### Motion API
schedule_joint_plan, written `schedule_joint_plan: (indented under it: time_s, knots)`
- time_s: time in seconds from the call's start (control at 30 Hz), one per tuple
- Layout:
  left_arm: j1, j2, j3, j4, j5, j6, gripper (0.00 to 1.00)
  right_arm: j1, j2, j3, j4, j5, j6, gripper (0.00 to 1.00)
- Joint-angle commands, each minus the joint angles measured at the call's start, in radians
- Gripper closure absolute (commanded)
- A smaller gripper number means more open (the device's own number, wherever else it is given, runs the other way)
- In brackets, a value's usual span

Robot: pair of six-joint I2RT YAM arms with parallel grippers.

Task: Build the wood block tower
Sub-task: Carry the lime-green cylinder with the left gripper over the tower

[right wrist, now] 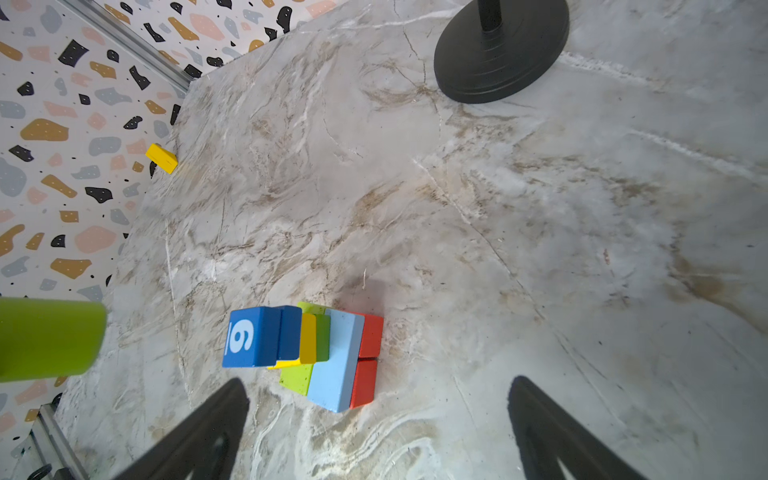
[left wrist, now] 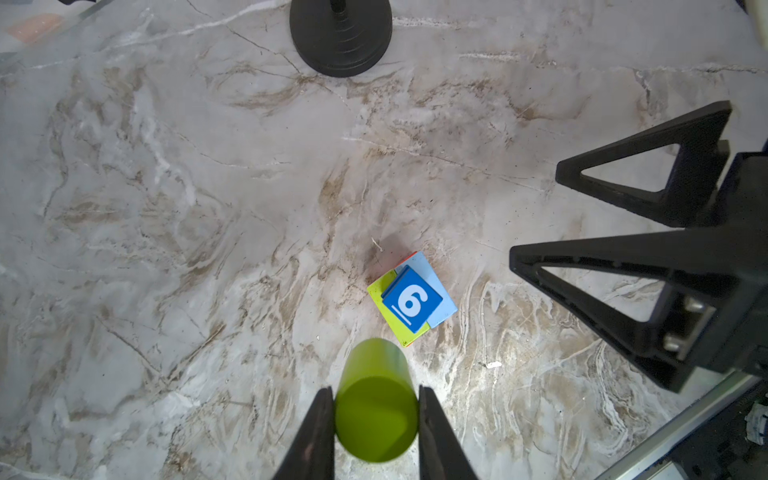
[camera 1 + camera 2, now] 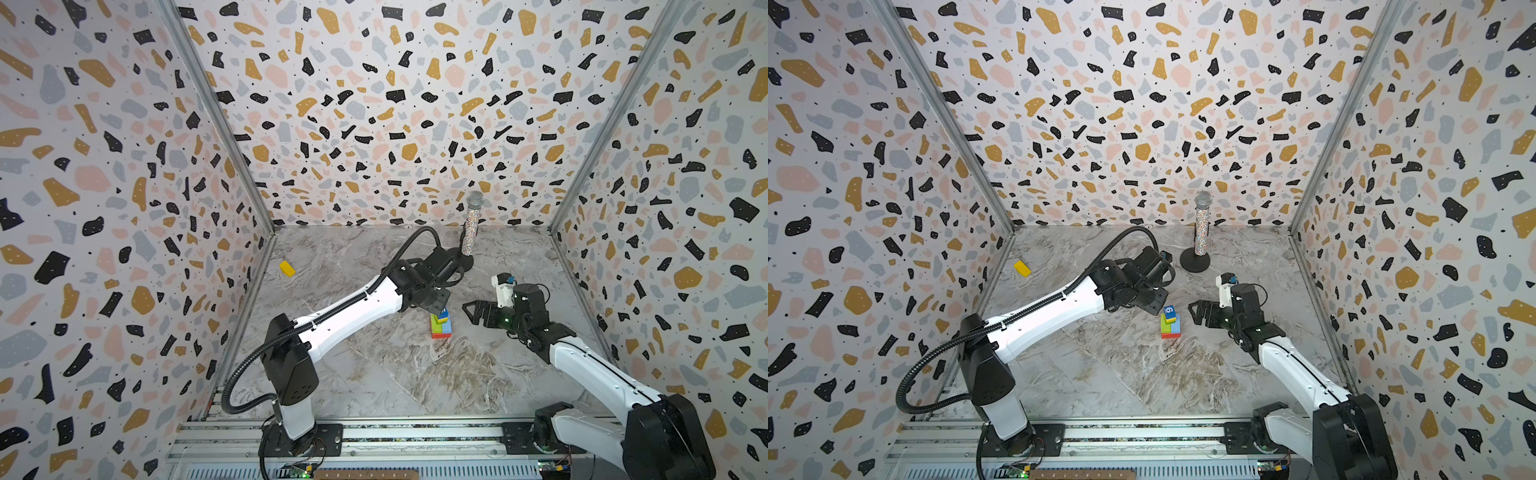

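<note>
Left claw gripping green cylinder, near tower

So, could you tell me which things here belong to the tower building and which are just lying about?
Job in hand: tower, blue 6 cube on top; green cylinder held in the left gripper; loose yellow block; open right gripper.
Lying about: glittery microphone on its black base.

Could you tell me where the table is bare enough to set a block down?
Bare: from the tower to the front rail; from the yellow brick to the microphone. Crowded: at the tower, between the left gripper holding the green cylinder and the right gripper.
</note>
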Motion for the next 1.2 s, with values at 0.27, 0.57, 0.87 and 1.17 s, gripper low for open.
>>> schedule_joint_plan:
  time_s: [0.27,0.57,0.87,1.17]
  knots:
    - [-0.032,0.055,0.06,-0.004,0.003,0.015,0.74,-0.003,0.003,-0.002,-0.018,0.017,-0.019,0.01]
    - [-0.043,0.09,0.077,0.0,0.008,0.014,0.75,-0.003,0.003,-0.002,-0.018,0.007,-0.023,0.01]
    - [-0.043,0.109,0.07,0.018,0.016,0.014,0.75,-0.002,0.006,-0.001,-0.016,-0.002,-0.023,0.01]
    - [-0.043,0.12,0.059,0.039,-0.002,0.011,0.76,-0.002,0.008,-0.002,-0.008,-0.012,-0.023,0.01]
